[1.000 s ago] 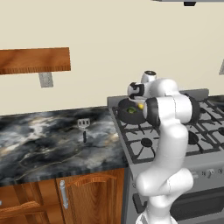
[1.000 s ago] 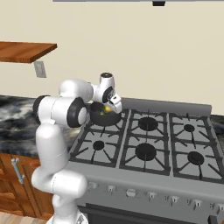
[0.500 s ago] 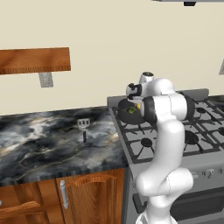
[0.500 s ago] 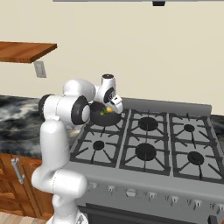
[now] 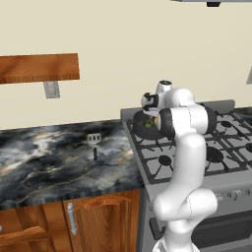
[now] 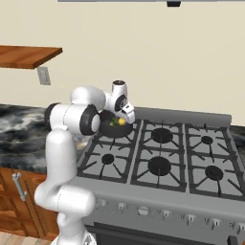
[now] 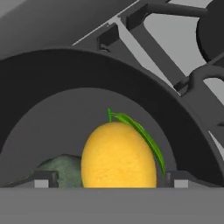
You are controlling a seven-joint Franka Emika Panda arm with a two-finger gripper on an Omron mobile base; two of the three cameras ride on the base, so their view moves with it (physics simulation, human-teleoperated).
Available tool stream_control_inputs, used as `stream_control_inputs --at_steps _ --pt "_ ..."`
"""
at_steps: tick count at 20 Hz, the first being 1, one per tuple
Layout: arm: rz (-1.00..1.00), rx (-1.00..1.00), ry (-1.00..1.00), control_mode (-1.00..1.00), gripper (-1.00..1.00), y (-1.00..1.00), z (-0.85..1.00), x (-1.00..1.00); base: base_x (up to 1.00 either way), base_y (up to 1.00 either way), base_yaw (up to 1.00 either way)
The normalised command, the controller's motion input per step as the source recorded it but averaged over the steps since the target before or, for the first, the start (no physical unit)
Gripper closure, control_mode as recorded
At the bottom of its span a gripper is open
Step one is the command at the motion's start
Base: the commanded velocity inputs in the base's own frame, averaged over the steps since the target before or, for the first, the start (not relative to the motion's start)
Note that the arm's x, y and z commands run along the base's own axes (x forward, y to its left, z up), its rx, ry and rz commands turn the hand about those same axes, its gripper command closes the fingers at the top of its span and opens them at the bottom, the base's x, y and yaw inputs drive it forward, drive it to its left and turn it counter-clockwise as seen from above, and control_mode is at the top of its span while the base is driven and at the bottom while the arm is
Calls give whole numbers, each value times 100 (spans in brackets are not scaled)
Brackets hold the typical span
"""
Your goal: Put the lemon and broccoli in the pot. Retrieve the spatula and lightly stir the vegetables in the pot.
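Observation:
The dark pot [image 7: 52, 74] stands on the stove's rear left burner, seen too as the pot [image 5: 139, 122] and the pot [image 6: 107, 130]. Inside it lies the yellow lemon [image 7: 118, 157] with a green leaf, and the broccoli [image 7: 64, 168] rests just left of it. My gripper [image 7: 111, 181] hangs low over the pot, open, its fingertips [image 7: 43, 179] standing apart from the lemon's sides. From the right, the gripper [image 6: 125, 116] sits right above the lemon [image 6: 121, 121] and broccoli [image 6: 114, 123]. The spatula [image 5: 94, 143] lies flat on the marble counter, left of the stove.
The stove [image 6: 162, 165] has several burners with raised black grates. A marble counter [image 5: 44, 167] runs to its left over wooden cabinets [image 5: 98, 221]. A wooden shelf [image 5: 37, 68] hangs on the wall above the counter.
The fingers have spread wide, away from the lemon, which now rests in the pot. The arm has barely shifted.

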Motion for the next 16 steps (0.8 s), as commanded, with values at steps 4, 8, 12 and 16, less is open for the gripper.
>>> stream_control_inputs --at_steps 4,8,12,16 --pt "0 0 0 -100 -100 17 27 3 0 0 0" --pt "7 0 0 -100 -100 48 37 -21 0 0 0" --pt "9 0 1 -100 -100 56 22 -53 0 0 0" --pt "8 0 1 -100 -100 69 7 -66 0 0 0"
